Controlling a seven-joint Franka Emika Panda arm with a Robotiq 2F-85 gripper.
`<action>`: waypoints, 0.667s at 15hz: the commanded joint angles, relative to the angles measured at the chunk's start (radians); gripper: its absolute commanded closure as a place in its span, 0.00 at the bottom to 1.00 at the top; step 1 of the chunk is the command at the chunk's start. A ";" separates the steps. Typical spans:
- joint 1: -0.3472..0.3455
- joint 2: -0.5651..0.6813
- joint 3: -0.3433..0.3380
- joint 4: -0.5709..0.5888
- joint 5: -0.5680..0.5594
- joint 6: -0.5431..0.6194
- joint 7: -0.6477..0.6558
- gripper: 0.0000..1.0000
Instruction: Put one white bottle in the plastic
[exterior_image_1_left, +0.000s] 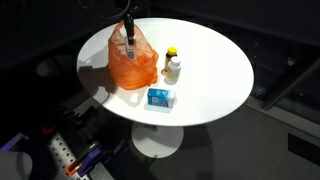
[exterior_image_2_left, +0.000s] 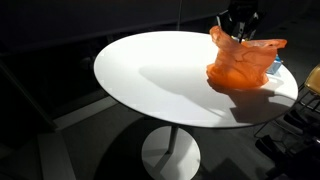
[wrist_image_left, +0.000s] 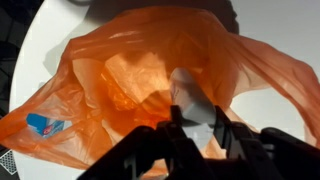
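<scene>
The plastic, a crinkled translucent orange carrier bag (exterior_image_1_left: 132, 62), stands on the white round table in both exterior views (exterior_image_2_left: 240, 62). It fills the wrist view (wrist_image_left: 120, 80) with its mouth open. My gripper (exterior_image_1_left: 128, 33) hangs right over the bag's mouth (exterior_image_2_left: 240, 22). In the wrist view its dark fingers (wrist_image_left: 196, 125) are shut on a white bottle, a pale shape held between them at the bag's opening. The bottle's upper part is hidden by the fingers.
A yellow-capped bottle (exterior_image_1_left: 172, 67) stands on the table (exterior_image_1_left: 210, 50) beside the bag. A flat blue-and-white box (exterior_image_1_left: 160, 97) lies near the table's front edge. A blue-and-white shape (wrist_image_left: 45, 125) shows through the bag's wall. The surroundings are dark.
</scene>
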 joint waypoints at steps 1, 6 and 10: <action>0.022 0.028 -0.015 0.007 0.017 0.073 0.036 0.90; 0.036 0.053 -0.023 -0.008 0.016 0.166 0.052 0.90; 0.042 0.050 -0.030 -0.019 0.016 0.203 0.054 0.90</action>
